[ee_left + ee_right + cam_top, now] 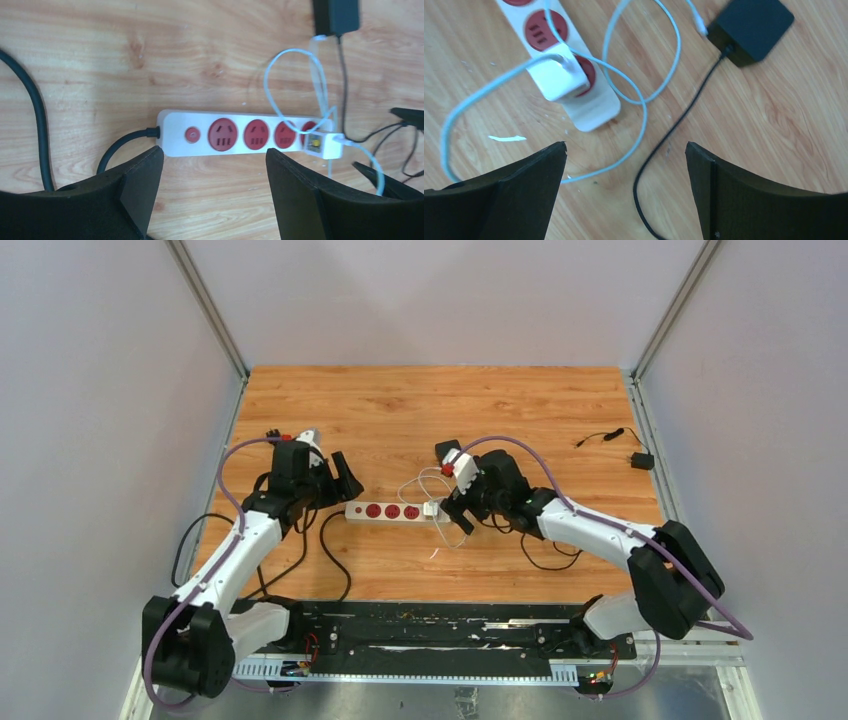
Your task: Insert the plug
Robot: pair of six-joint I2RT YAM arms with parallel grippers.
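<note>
Plug (432,508) = white charger block, sitting on the rightmost socket of the power strip (392,511). Can't tell whether the pins are fully home. The strip lies left-right mid-table (420,400); the three red sockets to the left of the plug are uncovered.

Right gripper (458,516): jaws wide, empty. It sits just right of the strip's plug end, slightly to the near side, touching neither plug nor strip. In the right wrist view the plug (558,77) is ahead of the left fingertip rather than centred in the gap (625,147). The strip end (594,107) is clear of both fingers.

Left gripper (343,478): jaws also wide, empty, at the strip's left end on the far side. In its wrist view the fingers (145,175) straddle the strip (240,134) from above without contact, and the plug (322,146) is out past the right finger.

White cable (644,95) runs from the plug and loops loosely on the table to the far side and right of the strip. Black adapter (751,30) lies just beyond the loop, its thin black lead (674,130) running back toward the near side. The strip's own black cord (120,145) exits its left end.
</note>
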